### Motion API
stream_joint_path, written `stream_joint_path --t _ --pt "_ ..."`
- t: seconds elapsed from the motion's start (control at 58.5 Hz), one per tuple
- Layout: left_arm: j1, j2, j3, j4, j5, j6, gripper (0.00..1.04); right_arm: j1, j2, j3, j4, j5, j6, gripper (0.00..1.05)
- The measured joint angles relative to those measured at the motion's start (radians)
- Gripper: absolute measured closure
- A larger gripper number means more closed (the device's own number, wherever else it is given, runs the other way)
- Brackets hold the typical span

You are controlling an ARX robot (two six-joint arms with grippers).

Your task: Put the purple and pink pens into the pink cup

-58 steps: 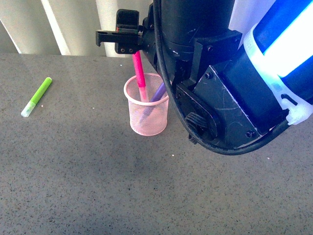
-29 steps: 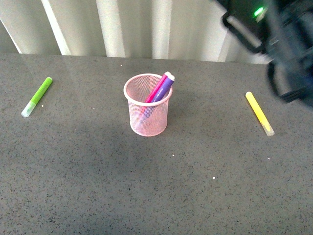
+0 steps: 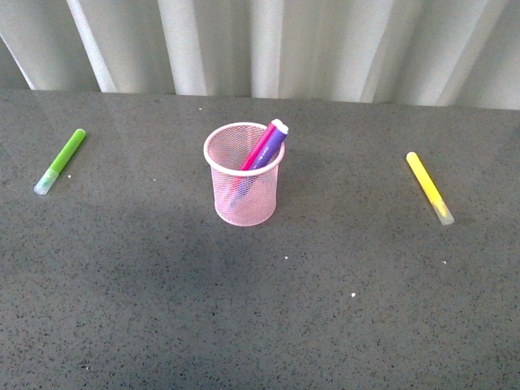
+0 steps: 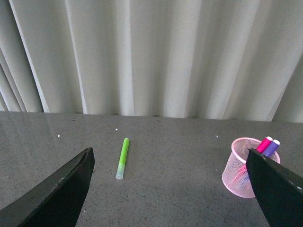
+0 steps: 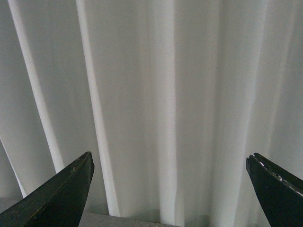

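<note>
Pens are what I am counting first: four in all, two of them sitting in the one round, light pink wire-mesh cup (image 3: 244, 175) and two lying flat on the gray speckled table (image 3: 244, 325). The deep purple marker pen (image 3: 268, 149) and the magenta pink marker pen (image 3: 257, 149) are leaning side by side inside the cup, touching each other, with their pale tips poking out over the rim on the right side. The cup is standing upright near the middle of the table, in front of the white curtain (image 3: 325, 49). I can see the pens' lower parts through its mesh wall.

The lime green marker (image 3: 60, 161) is lying well apart from the cup on the left, and the yellow marker (image 3: 429, 187) well apart on the right.

My left gripper (image 4: 170, 189) is spread wide with nothing in it, looking over the table. My right gripper (image 5: 170, 189) is spread wide too, also holding nothing, facing the curtain.
</note>
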Motion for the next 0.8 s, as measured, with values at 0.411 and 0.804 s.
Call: stream_joint_path --t 0.411,0.804 --pt "0.000 0.000 0.000 0.000 0.000 0.000 0.07 -0.091 -0.250 -0.239 -0.232 0.109 -0.056 0.59" --pt "0.000 0.000 0.000 0.000 -0.001 0.000 0.07 -0.090 -0.479 -0.429 -0.270 0.109 -0.062 1.01"
